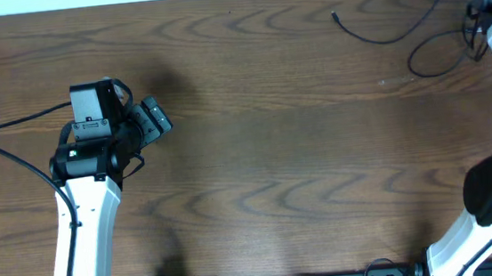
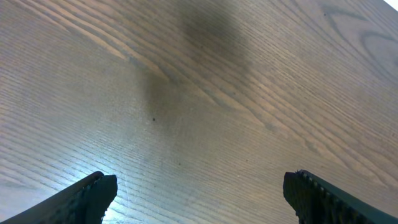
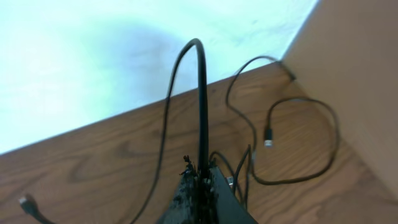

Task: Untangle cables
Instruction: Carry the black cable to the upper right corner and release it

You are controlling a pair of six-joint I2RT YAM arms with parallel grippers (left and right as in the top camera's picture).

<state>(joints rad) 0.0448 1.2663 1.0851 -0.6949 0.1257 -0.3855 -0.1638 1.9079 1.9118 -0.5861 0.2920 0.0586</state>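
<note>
One thin black cable [image 1: 380, 40] is all that can be counted for sure. It lies in loose curves and loops at the far right corner of the brown wood-grain table [image 1: 265, 154]. The right wrist view shows three small plug ends, one plug [image 3: 268, 139] inside a loop to the right, a second plug [image 3: 25, 202] low at the left and a third close by the fingertips. How many cords they belong to cannot be told, since the strands cross each other near the fingers. The right gripper [image 3: 200, 179] is clamped tight on the cable [image 3: 201, 93], which rises from between the fingertips in a tall arch and drops back to the wood. The one other arm carries the left gripper [image 1: 157, 121], well apart on the left half of the table. Its jaws are spread wide over bare wood with nothing between them, as the left wrist view [image 2: 199, 199] shows. A broad stretch of tabletop lies between the two grippers. The cable sits close to the table's far edge, with a pale surface [image 3: 93, 62] beyond it, and a tan panel [image 3: 354, 74] closes the right side just beside the loops.
</note>
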